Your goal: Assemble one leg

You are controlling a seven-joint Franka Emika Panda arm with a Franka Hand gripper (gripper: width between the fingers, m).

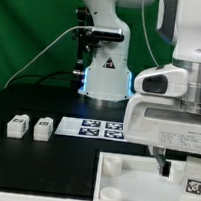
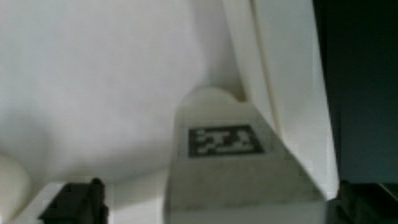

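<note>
Gripper (image 1: pixel 166 168) hangs with jaws spread wide, holding nothing; a white furniture part (image 1: pixel 130 182) lies directly beneath it; a tagged white piece (image 2: pixel 226 150) sits between its fingertips (image 2: pixel 75 203).

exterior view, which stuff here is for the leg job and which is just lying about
For the job:
- large white furniture part at the front, with a tagged white piece standing in it
- two small white pieces on the exterior view's left
- the claw, open, low over the large part

Lying about:
- the marker board, fixed to the table
- green backdrop
- black table
</note>
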